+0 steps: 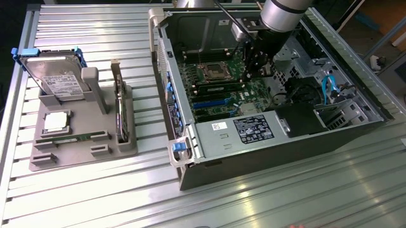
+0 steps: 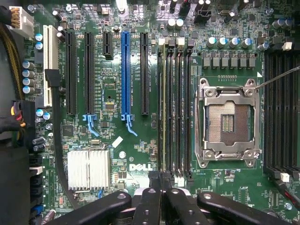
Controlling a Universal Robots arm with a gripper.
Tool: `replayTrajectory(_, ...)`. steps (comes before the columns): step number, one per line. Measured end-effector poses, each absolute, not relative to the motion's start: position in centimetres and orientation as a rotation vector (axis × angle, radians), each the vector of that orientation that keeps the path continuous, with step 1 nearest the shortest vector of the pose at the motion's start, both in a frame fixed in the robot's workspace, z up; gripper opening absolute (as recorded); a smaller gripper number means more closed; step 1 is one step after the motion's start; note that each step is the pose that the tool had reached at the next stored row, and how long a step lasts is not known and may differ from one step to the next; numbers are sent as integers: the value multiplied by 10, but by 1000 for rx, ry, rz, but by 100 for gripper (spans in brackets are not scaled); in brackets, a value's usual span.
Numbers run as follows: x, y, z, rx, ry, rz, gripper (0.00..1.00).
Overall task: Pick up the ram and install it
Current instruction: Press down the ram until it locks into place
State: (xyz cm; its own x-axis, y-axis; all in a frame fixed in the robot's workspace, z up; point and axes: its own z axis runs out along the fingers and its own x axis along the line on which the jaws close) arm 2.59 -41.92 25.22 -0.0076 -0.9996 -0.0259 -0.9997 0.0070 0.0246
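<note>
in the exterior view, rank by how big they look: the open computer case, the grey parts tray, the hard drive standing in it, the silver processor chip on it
Largest to smallest, as they look:
1. Open black computer case
2. Grey plastic parts tray
3. Silver hard drive with white label
4. Square silver processor chip

The gaps are clear, so nearness to the camera does not change the order.

bright overhead light, glare streaks on ribbed table (image 1: 266,190); case interior (image 1: 190,28) shadowed; wrist view sharp.

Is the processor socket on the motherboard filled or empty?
Empty: the socket shows its bare contact grid inside the metal frame, no chip seated.
</note>
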Motion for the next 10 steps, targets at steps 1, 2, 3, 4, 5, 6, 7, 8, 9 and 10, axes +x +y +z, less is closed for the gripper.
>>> replayTrajectory(1, 26, -419, 252, -2212, 2229, 56, 11)
replayTrajectory(2, 26, -419, 252, -2212, 2228, 56, 11)
replayTrajectory(3, 26, -419, 252, -2212, 2229, 56, 11)
replayTrajectory(4, 26, -419, 252, -2212, 2229, 56, 11)
replayTrajectory(5, 24, -419, 252, -2212, 2229, 56, 11)
replayTrajectory(6, 23, -419, 252, -2212, 2229, 56, 11)
replayTrajectory(7, 19, -419, 252, -2212, 2229, 56, 11)
replayTrajectory(8, 13, -419, 252, -2212, 2228, 55, 11)
replayTrajectory(9, 10, -419, 252, -2212, 2228, 55, 11)
replayTrajectory(10, 7, -419, 252, -2212, 2228, 55, 11)
